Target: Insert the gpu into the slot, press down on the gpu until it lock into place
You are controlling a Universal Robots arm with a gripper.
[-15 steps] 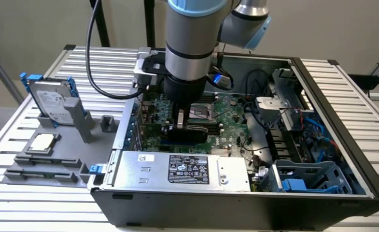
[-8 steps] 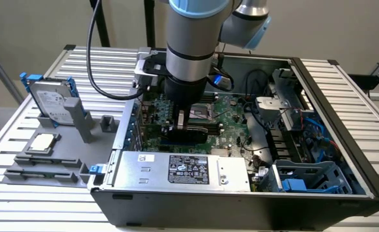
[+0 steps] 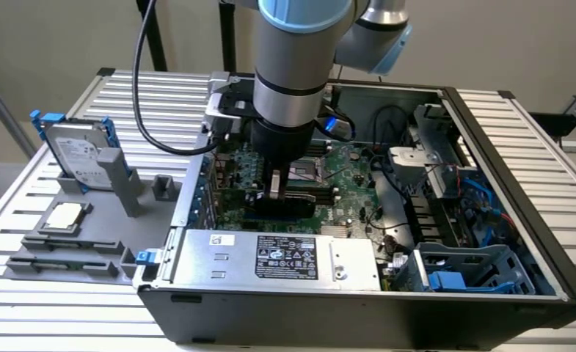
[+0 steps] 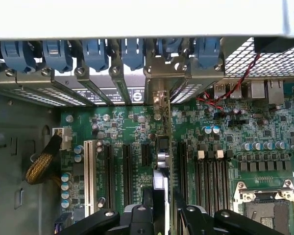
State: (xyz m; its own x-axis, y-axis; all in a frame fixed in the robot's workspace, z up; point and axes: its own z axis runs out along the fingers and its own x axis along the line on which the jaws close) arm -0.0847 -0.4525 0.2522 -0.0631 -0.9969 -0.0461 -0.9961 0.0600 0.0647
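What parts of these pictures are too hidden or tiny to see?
1. The slot: exterior view, covered by the gpu and the gripper holding it.
2. How deep the gpu sits: wrist view, card seen edge-on.
3. Power-supply label: exterior view, print too small.
4. Processor socket: wrist view, cut off by the picture edge.

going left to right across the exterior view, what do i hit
hard drive → gripper shut on the gpu → blue plastic cage
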